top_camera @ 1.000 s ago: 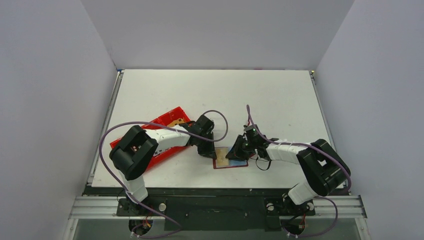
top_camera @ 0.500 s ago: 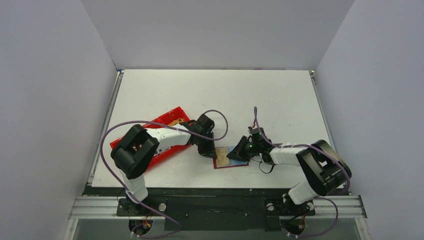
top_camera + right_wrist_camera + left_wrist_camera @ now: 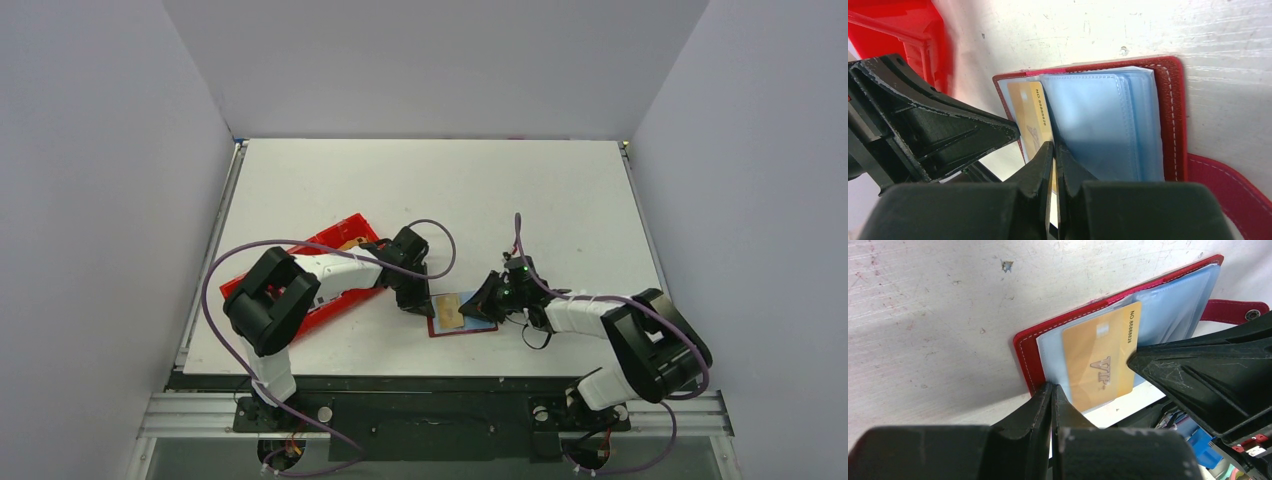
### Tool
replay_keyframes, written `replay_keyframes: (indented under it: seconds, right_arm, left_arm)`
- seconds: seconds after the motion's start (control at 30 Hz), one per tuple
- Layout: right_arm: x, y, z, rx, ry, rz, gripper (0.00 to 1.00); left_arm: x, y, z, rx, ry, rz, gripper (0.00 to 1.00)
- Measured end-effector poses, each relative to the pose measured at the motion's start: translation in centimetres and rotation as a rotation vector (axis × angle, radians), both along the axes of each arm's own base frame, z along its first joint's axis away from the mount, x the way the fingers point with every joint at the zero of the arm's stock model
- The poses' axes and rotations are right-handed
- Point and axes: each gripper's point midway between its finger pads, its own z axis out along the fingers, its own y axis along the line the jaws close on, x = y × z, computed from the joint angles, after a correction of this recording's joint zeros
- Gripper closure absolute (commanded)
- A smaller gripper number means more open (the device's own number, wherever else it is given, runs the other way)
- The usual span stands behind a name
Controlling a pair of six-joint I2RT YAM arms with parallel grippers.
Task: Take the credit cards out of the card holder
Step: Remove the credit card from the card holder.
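The card holder [image 3: 482, 324] lies open near the table's front edge, red cover [image 3: 1024, 351] down and pale blue sleeves [image 3: 1098, 125] up. A gold credit card [image 3: 1100, 357] sticks partway out of a sleeve. My right gripper [image 3: 1053, 145] is shut on this card's edge [image 3: 1030, 112]; in the top view it [image 3: 468, 306] sits over the holder. My left gripper [image 3: 1051, 386] is shut, its tips pressed on the holder's corner where cover meets sleeve, and in the top view it [image 3: 420, 303] is at the holder's left side. The strap tab [image 3: 1233, 312] points right.
A bright red compartment tray [image 3: 262, 282] lies left of the holder under the left arm, with a tan card [image 3: 350, 243] in its far end. Its wall [image 3: 923, 30] shows close behind the left gripper. Grey walls enclose the table.
The right gripper has closed and drawn back to the right. More of the gold card now shows out of the sleeve. The left gripper has stayed put.
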Motion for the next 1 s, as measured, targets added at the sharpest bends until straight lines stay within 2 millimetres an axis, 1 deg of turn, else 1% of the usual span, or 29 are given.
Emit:
replay_keyframes:
  seconds: [0.2,0.63,1.0]
  right_arm:
    - [0.0,-0.4,0.0,-0.012,-0.011,-0.002,1.0]
    - [0.2,-2.5,0.4,-0.078,-0.043,-0.015,1.0]
    - [0.3,-3.7,1.2,-0.1,-0.066,-0.024,1.0]
  left_arm:
    - [0.0,0.0,0.0,-0.003,0.005,0.0,1.0]
    - [0.1,0.0,0.1,0.009,0.012,-0.003,1.0]
    - [0.3,0.0,0.4,0.053,0.012,-0.026,1.0]
